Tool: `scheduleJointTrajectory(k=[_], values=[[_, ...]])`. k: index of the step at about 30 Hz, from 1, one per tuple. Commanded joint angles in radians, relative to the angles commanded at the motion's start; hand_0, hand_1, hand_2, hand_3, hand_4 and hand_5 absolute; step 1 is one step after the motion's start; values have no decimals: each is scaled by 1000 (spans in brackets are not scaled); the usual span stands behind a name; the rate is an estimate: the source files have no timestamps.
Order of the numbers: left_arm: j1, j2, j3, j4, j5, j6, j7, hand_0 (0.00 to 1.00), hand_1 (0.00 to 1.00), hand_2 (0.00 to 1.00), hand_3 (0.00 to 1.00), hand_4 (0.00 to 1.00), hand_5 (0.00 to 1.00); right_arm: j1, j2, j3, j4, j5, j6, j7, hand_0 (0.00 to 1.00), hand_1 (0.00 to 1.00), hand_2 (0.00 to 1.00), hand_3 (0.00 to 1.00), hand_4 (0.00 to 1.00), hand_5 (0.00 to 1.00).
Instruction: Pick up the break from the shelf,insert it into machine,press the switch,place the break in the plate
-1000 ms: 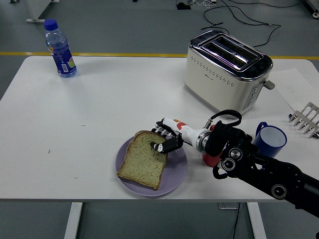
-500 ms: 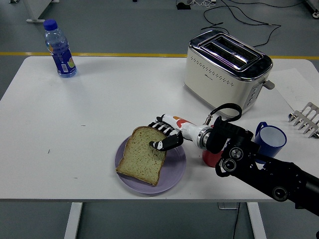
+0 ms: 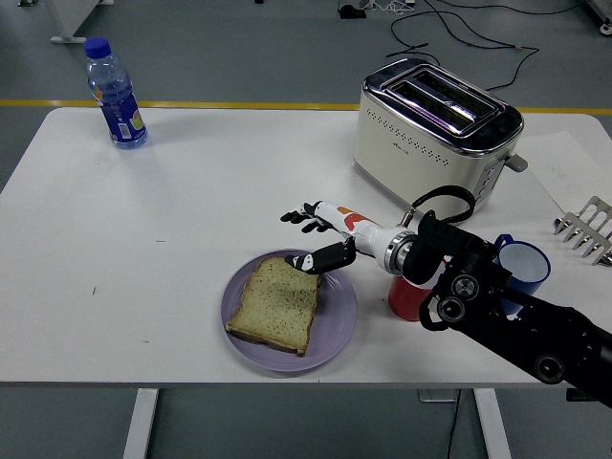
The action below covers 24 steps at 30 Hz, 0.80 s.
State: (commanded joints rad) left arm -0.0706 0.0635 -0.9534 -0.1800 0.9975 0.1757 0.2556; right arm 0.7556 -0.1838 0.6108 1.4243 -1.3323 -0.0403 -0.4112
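Above the table's near half, just right of centre, the right hand is held over the white table with its fingers spread toward the left and nothing grasped; the thumb is extended down and left, its tip at the upper right edge of the bread slice, and contact there cannot be confirmed. The black right arm is seen entering from the lower right corner, its wrist crossing in front of a red cup. The bread slice is located just below and to the left of the hand, lying flat on the purple plate, with the plate's rim exposed around most of it. The plate is positioned near the table's front edge. Beside the arm on the right, a blue mug is partly hidden by the forearm. Behind the hand, toward the far right of the table, the cream and chrome toaster is placed with both slots facing up and empty. At the right edge, a white rack and a sheet of paper are found. A water bottle with a blue cap is standing upright at the far left corner, well apart from the hand. The left hand is not seen.
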Motion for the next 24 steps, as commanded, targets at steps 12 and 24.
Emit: scheduleJointTrajectory(k=[12,24], values=[[-3,2,-5,0,-2,-1,-3,660,576,602,622,330,998,-50,-106,257,223,290,-90,266,903,864,909,883,759,291],[-1,1,-17,0,14,-3,0,660,576,602,624,330,998,-112,-195,583,174,796,-104,581,799,748,762,736,551,295]])
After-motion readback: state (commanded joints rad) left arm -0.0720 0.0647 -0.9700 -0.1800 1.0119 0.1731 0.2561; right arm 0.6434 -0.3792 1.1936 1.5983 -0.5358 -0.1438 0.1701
